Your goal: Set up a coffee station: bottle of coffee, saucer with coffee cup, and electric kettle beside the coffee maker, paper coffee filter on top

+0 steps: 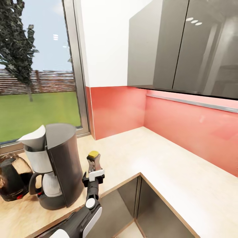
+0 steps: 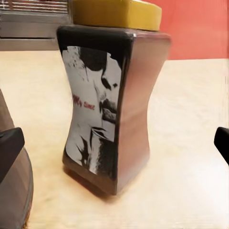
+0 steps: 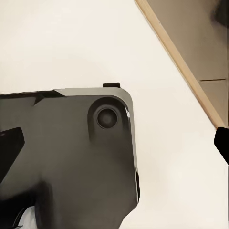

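We see the bottle of coffee (image 1: pixel 94 161) standing upright on the countertop (image 1: pixel 172 165), just at 3 o'clock of the coffee maker (image 1: pixel 58 165), with a narrow strip of bare worktop between the two. The white paper coffee filter (image 1: pixel 35 138) sits on top of the coffee maker. At 9 o'clock of the coffee maker stands the electric kettle (image 1: pixel 11 180), close against it.

Our left gripper (image 1: pixel 93 177) is right in front of the bottle, at its 6 o'clock. In the left wrist view the fingers (image 2: pixel 9 148) stand wide on either side of the bottle (image 2: pixel 112 105) and clear of its walls, so nothing is held.

From the bottle toward 1 and 3 o'clock the countertop runs open to the red backsplash (image 1: pixel 185 125). The wooden front edge (image 1: pixel 115 186) passes close at 5 o'clock of the bottle.

In the right wrist view, our right gripper's fingertips (image 3: pixel 10 143) are spread wide over a dark base (image 3: pixel 67 157) and pale floor (image 3: pixel 171 181).
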